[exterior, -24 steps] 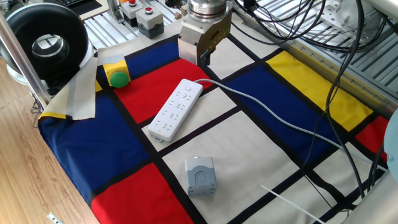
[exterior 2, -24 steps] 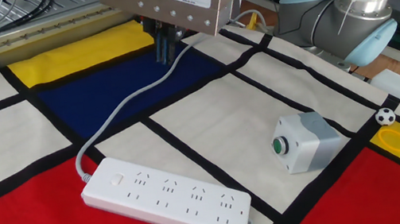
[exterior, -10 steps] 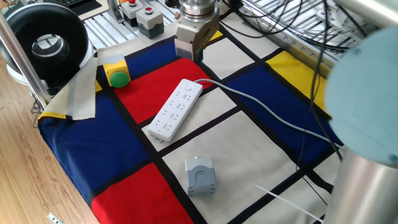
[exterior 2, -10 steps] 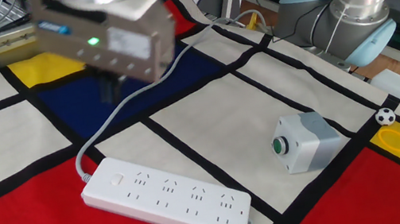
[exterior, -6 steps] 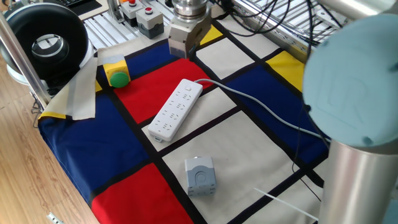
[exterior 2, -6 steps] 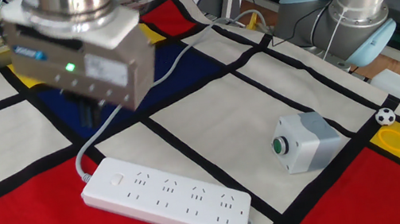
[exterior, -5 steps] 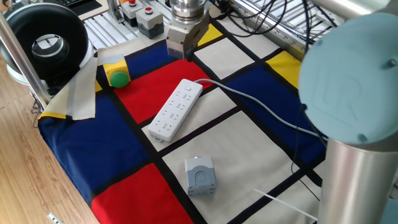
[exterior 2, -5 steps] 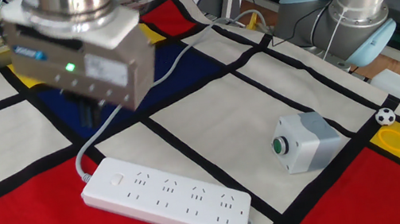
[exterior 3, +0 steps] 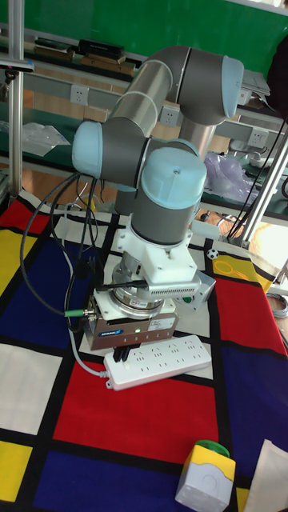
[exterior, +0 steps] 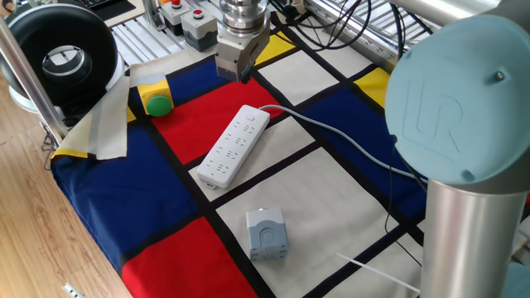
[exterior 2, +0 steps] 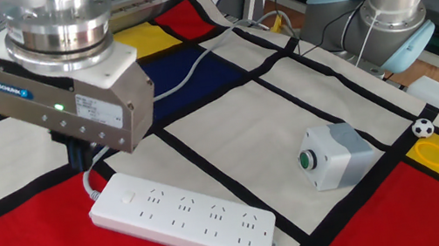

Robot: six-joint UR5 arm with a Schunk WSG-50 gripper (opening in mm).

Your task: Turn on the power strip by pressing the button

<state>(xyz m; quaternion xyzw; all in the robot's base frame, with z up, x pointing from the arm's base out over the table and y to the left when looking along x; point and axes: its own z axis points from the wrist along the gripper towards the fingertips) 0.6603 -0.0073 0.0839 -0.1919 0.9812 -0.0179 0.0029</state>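
I see a surface [exterior: 331, 190] under red, blue, yellow and white blocks. The power strip [exterior: 234, 145] lies flat, my hand [exterior 2: 80, 154] above its corded end; grip unreadable.

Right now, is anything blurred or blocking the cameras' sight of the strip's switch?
One fixed view: sharp, but the arm's big blue-grey joint fills the right foreground; the power strip is clear. The other fixed view: sharp, the button visible, the tool's body looming large just behind it. Tall fixed view: the tool hides only a bit of the strip's far edge by the switch; even lighting, no strong glare.
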